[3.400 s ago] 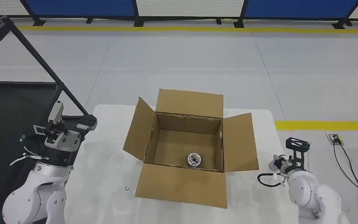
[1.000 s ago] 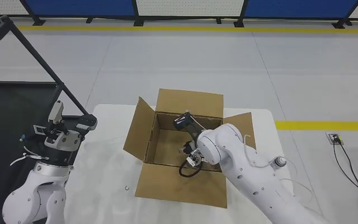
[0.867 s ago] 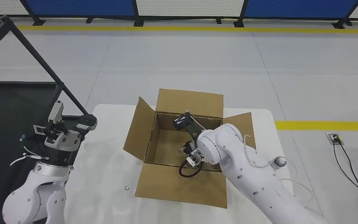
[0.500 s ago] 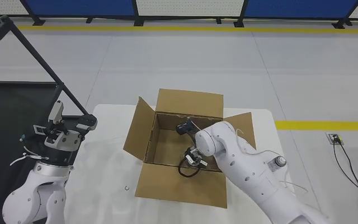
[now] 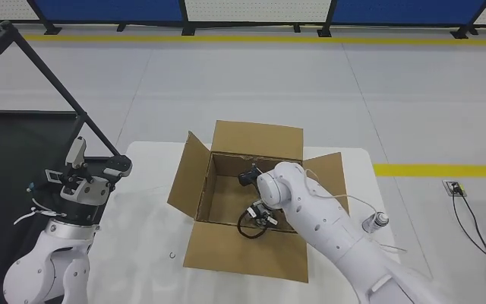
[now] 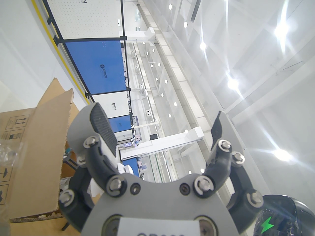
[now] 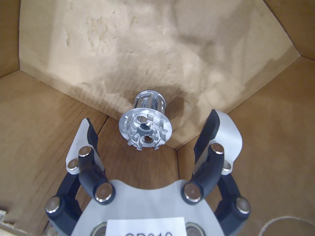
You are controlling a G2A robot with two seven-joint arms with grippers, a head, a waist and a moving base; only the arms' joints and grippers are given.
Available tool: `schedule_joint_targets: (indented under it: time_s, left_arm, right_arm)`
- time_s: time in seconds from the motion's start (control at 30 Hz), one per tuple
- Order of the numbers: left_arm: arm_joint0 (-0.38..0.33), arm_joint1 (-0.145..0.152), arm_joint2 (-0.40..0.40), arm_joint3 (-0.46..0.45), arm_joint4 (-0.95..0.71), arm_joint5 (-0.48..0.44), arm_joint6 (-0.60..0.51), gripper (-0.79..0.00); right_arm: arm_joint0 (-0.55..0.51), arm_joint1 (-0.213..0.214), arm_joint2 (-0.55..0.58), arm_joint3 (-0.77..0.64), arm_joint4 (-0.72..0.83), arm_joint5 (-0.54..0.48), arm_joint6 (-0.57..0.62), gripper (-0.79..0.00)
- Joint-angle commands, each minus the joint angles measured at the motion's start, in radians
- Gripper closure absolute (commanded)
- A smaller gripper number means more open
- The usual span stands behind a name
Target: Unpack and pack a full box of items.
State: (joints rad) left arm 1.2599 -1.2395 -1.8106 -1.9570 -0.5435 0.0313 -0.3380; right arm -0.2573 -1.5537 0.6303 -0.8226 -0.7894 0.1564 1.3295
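Silver metal, with a wide toothed flange and a narrower round body, the part lies on the floor of the cardboard box. It is close to the near wall and a little right of the middle, and its flanged end is turned toward the right wrist camera. The right gripper hangs inside the box just above the part. Its two fingers are spread wide, one on each side of the part. They do not touch it, and the gripper holds nothing. In the top view the right arm comes from the near right side, passes over the right flap and bends down into the box, so the gripper covers the part there. The box stands in the middle of the white table with all four flaps folded outward, and its brown floor is rough and scuffed in places. The left gripper is at the left side of the table, apart from the left flap of the box. It points upward, its fingers are wide open and there is nothing between them. A very small thing lies on the table near the near left corner of the box; I cannot tell what it is.
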Motion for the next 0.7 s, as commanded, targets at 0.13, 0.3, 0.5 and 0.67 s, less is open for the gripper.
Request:
schedule_joint_targets:
  time_s: [0.13, 0.3, 0.5, 0.67]
  left_arm:
    - [0.000, 0.000, 0.000, 0.000, 0.000, 0.000, 0.000, -0.785]
    - [0.000, 0.000, 0.000, 0.000, 0.000, 0.000, 0.000, -0.785]
    - [0.000, 0.000, 0.000, 0.000, 0.000, 0.000, 0.000, -0.785]
    - [0.000, 0.000, 0.000, 0.000, 0.000, 0.000, 0.000, -0.785]
  right_arm:
    - [0.005, -0.013, -0.003, 0.049, 0.004, -0.013, -0.003, -0.477]
    - [0.007, -0.020, -0.004, 0.065, 0.000, -0.020, -0.001, 0.000]
    - [0.008, -0.022, 0.009, 0.058, -0.003, -0.033, -0.015, 0.000]
    - [0.000, -0.009, 0.037, -0.008, -0.028, -0.025, -0.024, 0.000]
